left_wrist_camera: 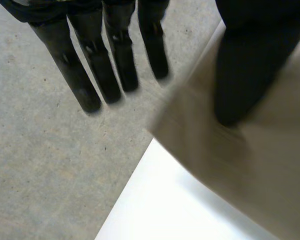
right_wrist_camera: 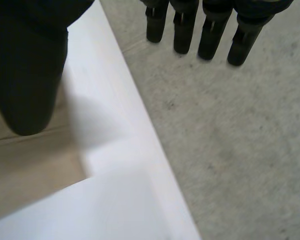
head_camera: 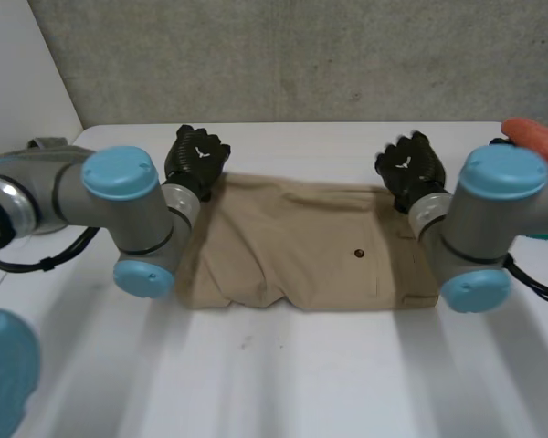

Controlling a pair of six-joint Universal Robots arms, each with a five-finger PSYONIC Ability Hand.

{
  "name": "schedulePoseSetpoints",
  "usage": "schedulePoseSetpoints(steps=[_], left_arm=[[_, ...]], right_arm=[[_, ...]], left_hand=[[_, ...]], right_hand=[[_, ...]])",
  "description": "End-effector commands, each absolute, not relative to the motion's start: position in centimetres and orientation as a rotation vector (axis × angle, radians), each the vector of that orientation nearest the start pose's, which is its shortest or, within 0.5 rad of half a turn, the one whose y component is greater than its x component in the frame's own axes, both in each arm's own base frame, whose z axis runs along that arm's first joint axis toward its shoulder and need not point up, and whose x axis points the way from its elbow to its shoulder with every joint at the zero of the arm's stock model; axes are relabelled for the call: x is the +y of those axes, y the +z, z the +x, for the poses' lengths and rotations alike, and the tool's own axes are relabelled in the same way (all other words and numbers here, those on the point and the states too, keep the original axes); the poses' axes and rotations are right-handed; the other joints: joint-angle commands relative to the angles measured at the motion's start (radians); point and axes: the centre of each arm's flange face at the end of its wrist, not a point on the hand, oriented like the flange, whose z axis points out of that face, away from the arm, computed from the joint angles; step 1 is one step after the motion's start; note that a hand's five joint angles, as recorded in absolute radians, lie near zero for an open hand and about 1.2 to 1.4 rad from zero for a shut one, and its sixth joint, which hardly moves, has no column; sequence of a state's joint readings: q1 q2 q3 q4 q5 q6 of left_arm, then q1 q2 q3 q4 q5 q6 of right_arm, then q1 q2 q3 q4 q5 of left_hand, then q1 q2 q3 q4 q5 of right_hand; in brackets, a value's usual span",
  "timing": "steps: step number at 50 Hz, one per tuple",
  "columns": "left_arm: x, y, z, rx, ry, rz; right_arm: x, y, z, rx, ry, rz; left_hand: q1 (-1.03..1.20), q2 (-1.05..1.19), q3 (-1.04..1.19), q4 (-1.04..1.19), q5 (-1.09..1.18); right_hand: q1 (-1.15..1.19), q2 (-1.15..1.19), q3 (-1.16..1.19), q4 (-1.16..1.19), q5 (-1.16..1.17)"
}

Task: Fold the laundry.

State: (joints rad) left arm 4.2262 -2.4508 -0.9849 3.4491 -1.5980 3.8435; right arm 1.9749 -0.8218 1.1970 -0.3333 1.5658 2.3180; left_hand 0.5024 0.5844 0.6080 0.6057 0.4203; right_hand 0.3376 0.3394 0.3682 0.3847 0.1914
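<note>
Flanking cloth (head_camera: 301, 246) (tan), left hand (head_camera: 196, 157); right hand (head_camera: 406, 164)

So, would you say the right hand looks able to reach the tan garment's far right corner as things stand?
Probably yes: the right hand sits right at that corner of the tan garment, fingers partly curled, thumb over the cloth's edge, with nothing between them.

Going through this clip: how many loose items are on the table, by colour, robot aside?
Beige garment: 1
Orange-red item, far right, partly cut off: 1
Grey-green thing, far left: 1
Teal item, far right: 1
Total: 4
</note>
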Motion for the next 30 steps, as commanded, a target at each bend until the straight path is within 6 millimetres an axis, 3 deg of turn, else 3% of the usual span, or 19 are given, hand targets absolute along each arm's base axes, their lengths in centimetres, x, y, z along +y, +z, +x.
schedulePoseSetpoints(steps=[1, 7, 11, 16, 18, 24, 30], left_arm=[[-36.6, 15.8, -35.4, 1.721, -2.196, 1.129], [-34.0, 19.8, -34.7, 1.746, -2.272, 1.074], [-31.7, 21.4, -33.5, 1.8, -2.293, 1.059], [-28.5, 22.2, -31.9, 1.893, -2.301, 1.042], [-27.9, 22.1, -31.5, 1.918, -2.306, 1.034], [-26.5, 21.4, -31.2, 2.005, -2.302, 1.028], [-26.4, 21.1, -31.3, 2.017, -2.296, 1.03]], right_arm=[[-36.6, 16.2, 31.3, 1.936, -2.488, -1.462], [-33.4, 20.1, 29.1, 2.068, -2.344, -1.357], [-30.1, 21.4, 27.7, 2.198, -2.071, -1.217], [-27.8, 18.7, 24.6, 2.437, -1.571, -1.07], [-27.6, 18.0, 23.9, 2.446, -1.511, -1.05], [-28.1, 16.0, 23.4, 2.379, -1.557, -1.023], [-29.4, 14.0, 23.9, 2.347, -1.645, -1.028]], left_hand=[[-0.328, -0.41, -0.433, -0.431, -0.42], [-0.328, -0.41, -0.433, -0.431, -0.42], [-0.328, -0.41, -0.433, -0.431, -0.42], [-0.328, -0.41, -0.433, -0.431, -0.42], [-0.328, -0.41, -0.433, -0.431, -0.42], [-0.328, -0.41, -0.433, -0.431, -0.42], [-0.328, -0.41, -0.433, -0.431, -0.42]], right_hand=[[-0.163, -0.165, -0.194, -0.21, -0.191], [-0.163, -0.165, -0.194, -0.21, -0.191], [-0.144, -0.146, -0.175, -0.192, -0.173], [0.114, 0.112, 0.083, 0.067, 0.085], [0.135, 0.133, 0.104, 0.088, 0.106], [0.144, 0.142, 0.113, 0.097, 0.115], [0.161, 0.159, 0.131, 0.114, 0.133]])
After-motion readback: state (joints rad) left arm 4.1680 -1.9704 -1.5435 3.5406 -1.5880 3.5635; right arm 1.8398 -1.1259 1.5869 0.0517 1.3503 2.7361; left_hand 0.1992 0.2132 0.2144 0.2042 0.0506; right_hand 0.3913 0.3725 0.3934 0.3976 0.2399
